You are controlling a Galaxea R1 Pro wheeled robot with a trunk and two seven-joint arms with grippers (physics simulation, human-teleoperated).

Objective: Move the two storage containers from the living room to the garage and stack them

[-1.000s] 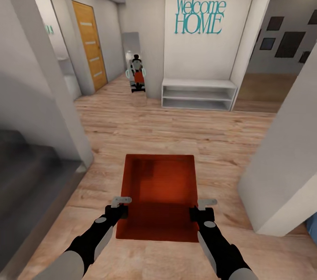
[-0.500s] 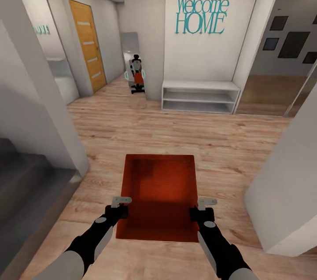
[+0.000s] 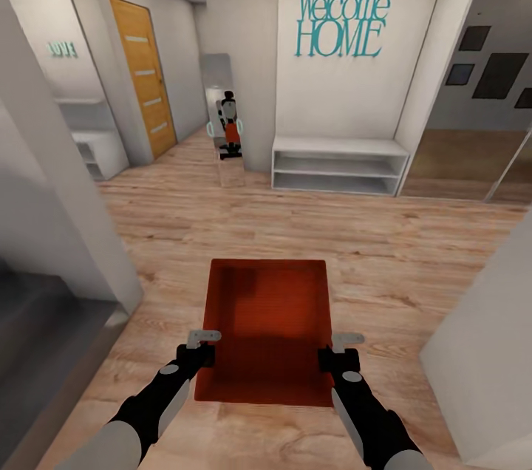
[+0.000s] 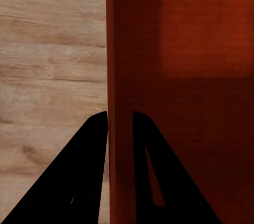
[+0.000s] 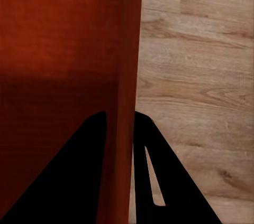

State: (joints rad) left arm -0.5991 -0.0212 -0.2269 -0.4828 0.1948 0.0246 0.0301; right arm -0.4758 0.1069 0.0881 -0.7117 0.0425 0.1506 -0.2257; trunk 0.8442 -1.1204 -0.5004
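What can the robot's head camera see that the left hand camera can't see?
The head view alone shows the Welcome HOME sign, white shelf, yellow door, mirror, and right gripper. The left wrist view alone shows, up close, one finger on each side of the container's wall. Both show the orange-red storage container, the left gripper and the wood floor.

Orange-red storage container (image 3: pixel 267 318) with finely ribbed bottom, light wood-plank floor (image 3: pixel 222 219), black arms with black gripper fingers (image 3: pixel 202 338), teal "Welcome HOME" lettering (image 3: pixel 341 23) on white wall, orange-brown door (image 3: pixel 142 78).
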